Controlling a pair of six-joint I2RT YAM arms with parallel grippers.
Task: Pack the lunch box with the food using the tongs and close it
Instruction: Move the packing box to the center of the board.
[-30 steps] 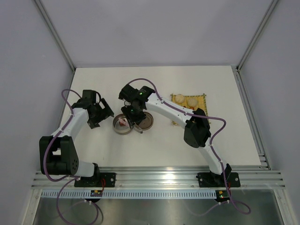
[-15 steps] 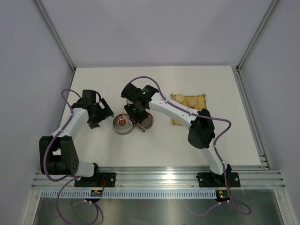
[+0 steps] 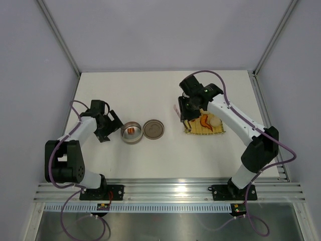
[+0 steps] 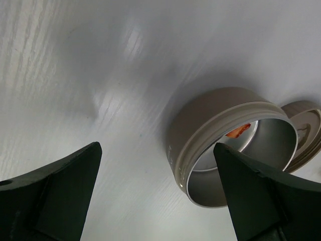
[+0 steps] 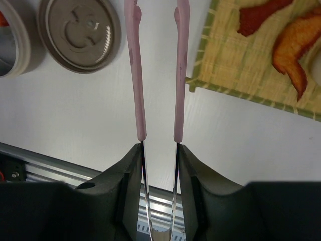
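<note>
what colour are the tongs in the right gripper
Pale pink, with bare silvery metal at the held end. The tongs show best in the right wrist view.

- The left arm (image 3: 75,134) folds up from its base at the near edge, its forearm reaching inward and low.
- The left hand (image 3: 111,124) has its jaws spread wide, with nothing between the fingers (image 4: 55,196).
- The right arm (image 3: 230,113) bends at an elbow far out to the right, then stretches forward and inward.
- The right hand (image 3: 186,111) angles down, its fingers (image 5: 125,181) pinched against both legs of the tongs (image 5: 134,75).
</note>
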